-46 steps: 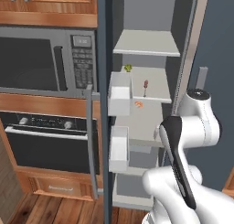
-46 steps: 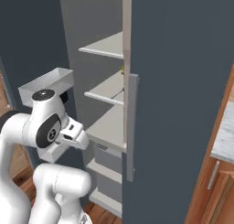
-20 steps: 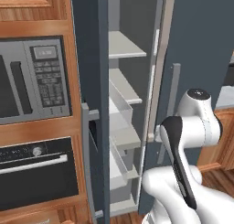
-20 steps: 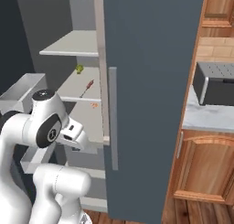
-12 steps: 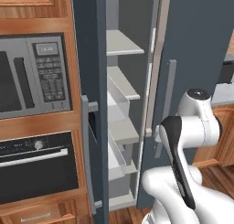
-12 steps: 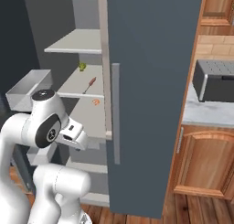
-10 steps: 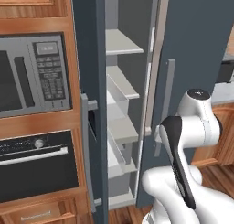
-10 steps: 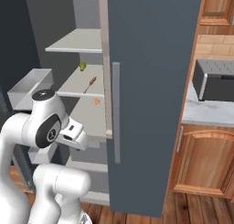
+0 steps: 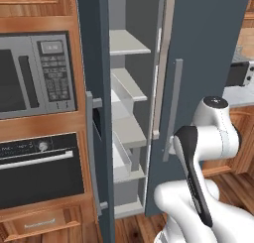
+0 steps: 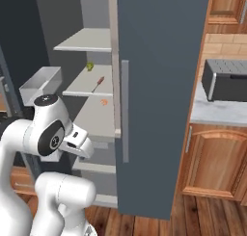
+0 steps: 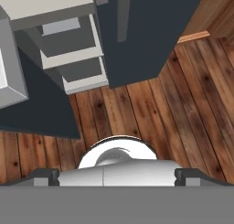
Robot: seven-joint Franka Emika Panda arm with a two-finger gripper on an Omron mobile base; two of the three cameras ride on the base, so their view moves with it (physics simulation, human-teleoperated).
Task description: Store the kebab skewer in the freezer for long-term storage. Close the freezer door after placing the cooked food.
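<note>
Kebab skewer (image 10: 98,84), a thin metal stick with reddish-brown meat, lay on a pale grey shelf of the slate-blue freezer (image 10: 89,88) in our right base view. In our left base view, the tall slate-blue freezer door (image 9: 93,108) stood ajar. In our hand view, the gripper (image 11: 117,174) pointed floorward, fingers spread, holding nothing. We judged a steady push on the door's outer face best.

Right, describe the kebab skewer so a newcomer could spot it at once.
Start at the tall slate-blue fridge and look into its open left half, the freezer. On the second pale shelf from the top lies the skewer, a thin stick with reddish-brown meat at one end. It is long and slim, while the green piece behind it and the orange piece below are small lumps.
</note>
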